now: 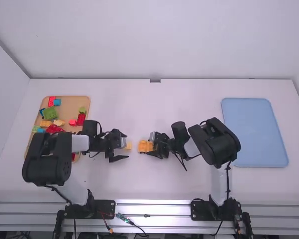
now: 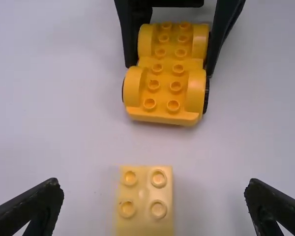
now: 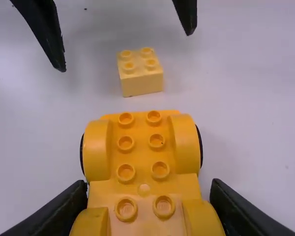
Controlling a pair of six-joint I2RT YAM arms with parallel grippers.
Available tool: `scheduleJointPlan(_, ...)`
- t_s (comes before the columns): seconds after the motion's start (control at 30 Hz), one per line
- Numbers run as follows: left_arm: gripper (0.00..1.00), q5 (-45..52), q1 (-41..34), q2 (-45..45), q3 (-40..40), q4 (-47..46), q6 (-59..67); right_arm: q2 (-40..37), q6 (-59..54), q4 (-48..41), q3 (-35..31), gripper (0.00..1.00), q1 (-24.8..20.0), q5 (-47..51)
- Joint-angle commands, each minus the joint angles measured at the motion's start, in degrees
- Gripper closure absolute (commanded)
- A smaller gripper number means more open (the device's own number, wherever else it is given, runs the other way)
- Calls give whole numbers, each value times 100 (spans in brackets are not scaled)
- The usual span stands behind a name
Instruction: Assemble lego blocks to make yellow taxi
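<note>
Is a white table (image 1: pixel 139 109), flat and smooth, ending in pale, ribbed rails (image 1: pixel 15 214) along the near side and marked by a small dark notch (image 1: pixel 155 80) midway along the far edge. Carries a tan tray (image 1: pixel 70 104) at the left, partly hidden under an arm, and a light blue tray (image 1: pixel 254 132) with rounded corners near the right edge, well apart from the tan one. Holds, near the middle, a pale yellow block (image 3: pixel 142 84) with four studs facing up. Has just beside it a yellow-orange wheeled base (image 3: pixel 141 147), studs up; impossible to tell whether touching the tabletop or raised slightly.
</note>
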Motion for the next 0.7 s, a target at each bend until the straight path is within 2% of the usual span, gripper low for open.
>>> scheduleJointPlan(0.0,1,129,-15,149,122,-24,53,65,-223,-22,-31,39,11,-55)
scheduleJointPlan(0.3,1,214,-15,422,424,-50,31,63,-247,-50,-28,37,11,-96)
scheduleJointPlan(0.67,1,273,-15,715,765,-570,55,63,-286,-15,-57,36,9,-157)
